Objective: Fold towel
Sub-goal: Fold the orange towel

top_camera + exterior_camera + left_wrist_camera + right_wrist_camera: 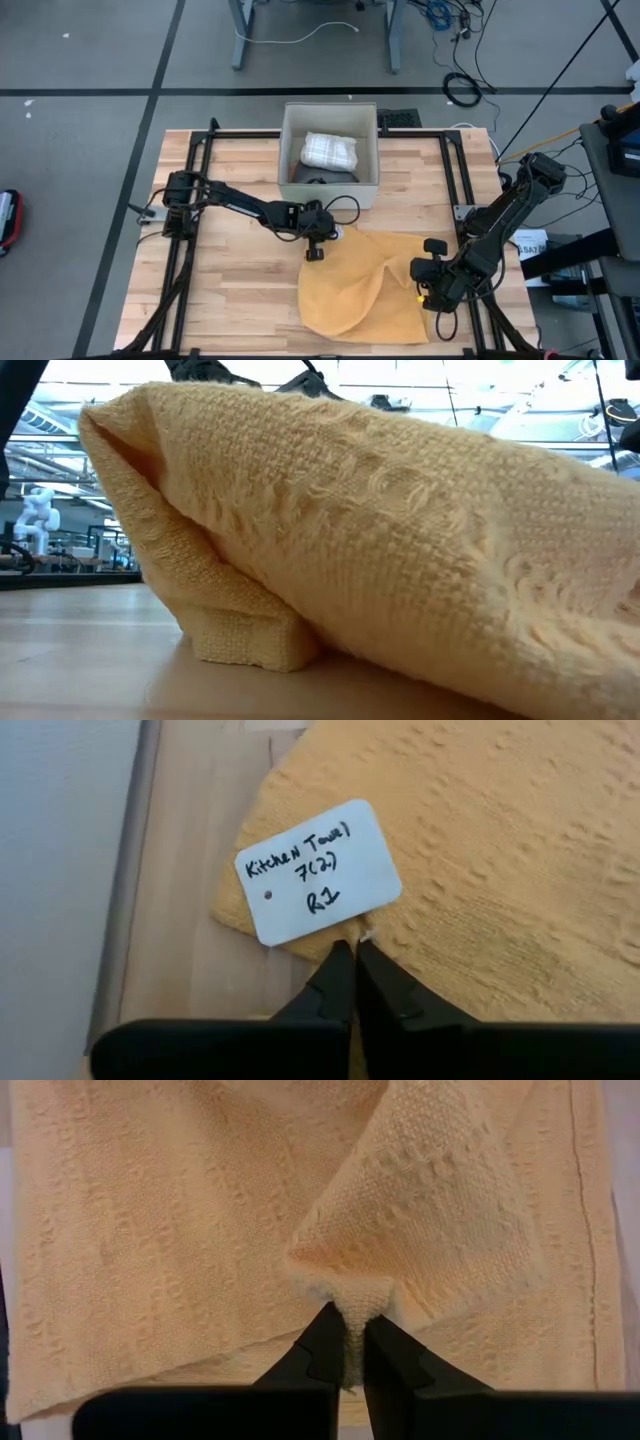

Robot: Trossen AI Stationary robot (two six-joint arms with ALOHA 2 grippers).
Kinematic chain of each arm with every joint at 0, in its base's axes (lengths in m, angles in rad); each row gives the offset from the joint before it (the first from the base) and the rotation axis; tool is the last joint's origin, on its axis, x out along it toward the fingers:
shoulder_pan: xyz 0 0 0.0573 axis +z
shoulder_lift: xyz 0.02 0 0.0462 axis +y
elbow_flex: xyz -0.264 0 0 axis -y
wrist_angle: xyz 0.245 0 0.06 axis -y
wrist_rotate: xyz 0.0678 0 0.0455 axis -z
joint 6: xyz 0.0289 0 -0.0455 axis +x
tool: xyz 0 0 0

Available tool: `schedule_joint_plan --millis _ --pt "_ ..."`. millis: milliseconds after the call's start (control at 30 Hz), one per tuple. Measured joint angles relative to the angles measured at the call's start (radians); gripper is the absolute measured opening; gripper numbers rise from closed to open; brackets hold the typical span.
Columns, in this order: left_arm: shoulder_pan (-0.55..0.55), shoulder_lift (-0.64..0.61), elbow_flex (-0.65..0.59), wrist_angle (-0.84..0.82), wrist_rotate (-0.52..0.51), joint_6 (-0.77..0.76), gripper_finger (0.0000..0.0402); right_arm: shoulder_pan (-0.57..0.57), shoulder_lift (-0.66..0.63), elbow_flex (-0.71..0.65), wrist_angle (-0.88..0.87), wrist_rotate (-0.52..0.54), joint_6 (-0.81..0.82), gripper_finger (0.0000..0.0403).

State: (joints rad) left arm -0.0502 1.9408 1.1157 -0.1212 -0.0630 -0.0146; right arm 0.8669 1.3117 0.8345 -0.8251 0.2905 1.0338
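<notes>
Lying rumpled on the right half of your pale wooden slatted worktop (230, 270), the yellow waffle-weave kitchen towel (365, 280) spreads from near the middle toward the near edge, with part of it bunched up into a ridge. Your left gripper (318, 240) sits at the towel's far left corner, its fingers (335, 985) pressed together right at the cloth's edge, just beside a white handwritten paper tag (318, 872) lying on that corner; whether cloth is caught between them you cannot tell. Your right gripper (432, 278) is at the towel's right side, clamped on a pinched fold of the fabric that rises in a peak before it. Beyond the towel, a white square bin (330, 115) stands at the worktop's far side, holding a white checked folded cloth (330, 150)
</notes>
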Motion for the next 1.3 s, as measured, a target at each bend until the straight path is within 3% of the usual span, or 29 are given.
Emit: schedule_joint_plan --millis 400,633,767,1000,1133,1300 --pt "-0.109 -0.184 -0.001 -0.039 -0.100 0.051 0.0002 0.000 0.000 0.000 -0.016 -0.008 0.038 0.0016" --pt "-0.182 -0.223 0.000 -0.208 -0.220 0.034 0.0001 -0.001 0.000 0.002 -0.135 -0.063 0.099 0.0015" --pt "-0.232 -0.225 0.000 -0.189 -0.253 0.029 0.0001 -0.004 0.000 0.010 -0.235 -0.080 0.108 0.0016" --pt "-0.279 -0.229 0.025 -0.129 -0.355 0.109 0.0000 -0.079 -0.001 0.018 -0.357 0.121 0.111 0.0015" --pt "-0.315 -0.229 0.063 -0.126 -0.431 0.155 0.0000 -0.152 -0.001 0.018 -0.422 0.157 0.121 0.0015" --pt "-0.380 -0.229 0.108 -0.125 -0.516 0.225 0.0000 -0.208 -0.001 0.018 -0.626 0.226 0.280 0.0015"
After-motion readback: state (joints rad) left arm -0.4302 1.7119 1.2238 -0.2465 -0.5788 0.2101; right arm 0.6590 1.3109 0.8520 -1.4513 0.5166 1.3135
